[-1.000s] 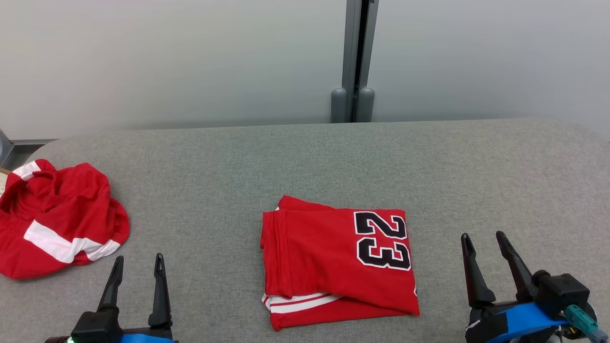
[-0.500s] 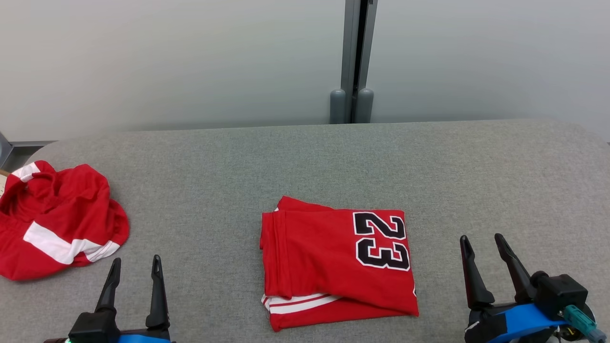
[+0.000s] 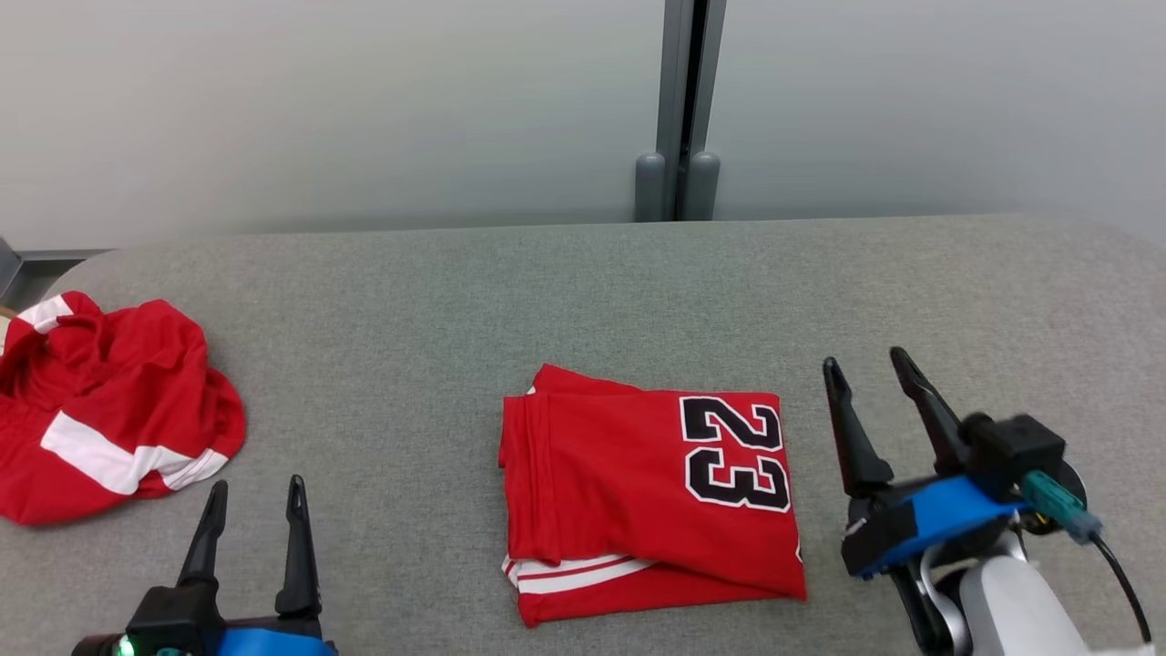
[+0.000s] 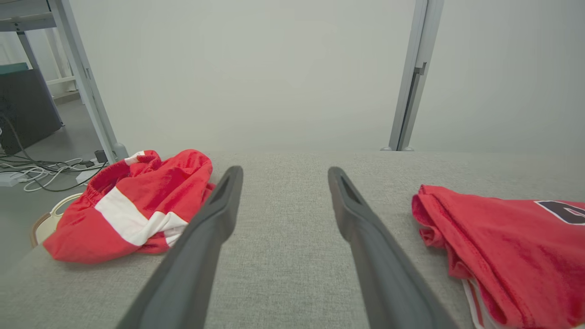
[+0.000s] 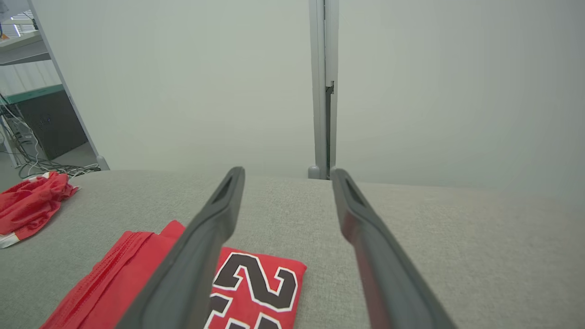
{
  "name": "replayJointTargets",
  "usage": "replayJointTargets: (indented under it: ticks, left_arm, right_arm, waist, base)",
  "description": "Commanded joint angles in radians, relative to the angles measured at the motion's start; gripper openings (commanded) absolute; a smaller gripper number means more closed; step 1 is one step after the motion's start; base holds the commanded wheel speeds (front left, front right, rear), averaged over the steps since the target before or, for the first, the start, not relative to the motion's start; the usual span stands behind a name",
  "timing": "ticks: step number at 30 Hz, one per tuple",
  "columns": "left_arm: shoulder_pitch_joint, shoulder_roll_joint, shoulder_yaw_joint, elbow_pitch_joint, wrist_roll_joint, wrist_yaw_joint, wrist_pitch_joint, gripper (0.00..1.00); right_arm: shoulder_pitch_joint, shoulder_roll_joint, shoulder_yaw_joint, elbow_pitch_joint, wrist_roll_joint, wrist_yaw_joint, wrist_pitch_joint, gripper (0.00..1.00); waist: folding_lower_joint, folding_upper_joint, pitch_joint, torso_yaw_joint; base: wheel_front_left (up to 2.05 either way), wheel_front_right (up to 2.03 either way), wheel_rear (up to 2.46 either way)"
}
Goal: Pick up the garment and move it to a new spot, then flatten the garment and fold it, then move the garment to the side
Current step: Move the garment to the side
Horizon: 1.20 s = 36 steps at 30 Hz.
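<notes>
Folded garment (image 3: 629, 492) flat at centre of the grey padded table (image 3: 583, 301); both grippers spread and empty.
Left to right: a crumpled red garment (image 3: 109, 410) with white bands lies at the table's left end. The left gripper (image 3: 256, 484) sits at the near edge, fingers apart. The folded garment, red, shows a black "23". The right gripper (image 3: 864, 358) stands just beside its right edge, fingers apart.
</notes>
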Motion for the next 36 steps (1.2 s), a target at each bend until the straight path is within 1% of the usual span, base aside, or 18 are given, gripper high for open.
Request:
replayJointTargets:
  ticks: [1,6,9,14,19,29,35,36]
  left_arm:
    - [-0.022,0.009,0.003,0.002,-0.005,-0.003,-0.004,1.0]
    - [-0.043,0.009,0.001,0.006,-0.009,-0.005,-0.004,1.0]
    - [-0.05,0.006,-0.001,0.006,-0.013,-0.004,-0.004,1.0]
    - [-0.067,0.003,-0.002,0.006,-0.015,-0.005,-0.004,1.0]
    - [-0.076,0.001,0.001,0.008,-0.018,-0.006,-0.004,1.0]
    - [-0.095,-0.001,-0.004,0.02,-0.015,-0.01,-0.004,1.0]
    - [-0.101,-0.005,-0.011,0.026,-0.013,-0.011,-0.004,1.0]
    - [-0.102,-0.006,-0.011,0.027,-0.013,-0.011,-0.004,1.0]
  right_arm:
    - [-0.018,0.0,0.004,0.009,-0.008,0.0,0.006,1.0]
    - [-0.088,0.0,0.03,0.113,-0.013,0.0,0.067,1.0]
    - [-0.116,-0.001,0.034,0.185,0.001,0.0,0.082,1.0]
    - [-0.137,-0.002,0.036,0.297,0.019,0.0,0.077,1.0]
    - [-0.136,-0.002,0.051,0.391,0.067,0.0,0.066,1.0]
    - [-0.145,0.0,0.106,0.529,0.114,0.0,0.046,1.0]
    - [-0.152,0.004,0.174,0.589,0.165,0.0,0.047,1.0]
    - [-0.155,0.004,0.183,0.596,0.171,0.0,0.045,0.98]
  waist:
    - [-0.0001,0.0,0.006,0.005]
    - [-0.0001,0.0,0.032,0.024]
    - [-0.0001,0.0,0.049,0.034]
    - [-0.0001,0.0,0.076,0.046]
    - [-0.0001,0.0,0.092,0.05]
    - [-0.0001,0.0,0.108,0.055]
    - [-0.0001,0.0,0.112,0.063]
    - [-0.0001,0.0,0.112,0.064]
  base:
    - [0.0,0.0,0.0]
    - [0.0,0.0,0.0]
    - [0.0,0.0,0.0]
    - [0.0,0.0,0.0]
    - [0.0,0.0,0.0]
    - [0.0,0.0,0.0]
    - [0.0,0.0,0.0]
    - [0.0,0.0,0.0]
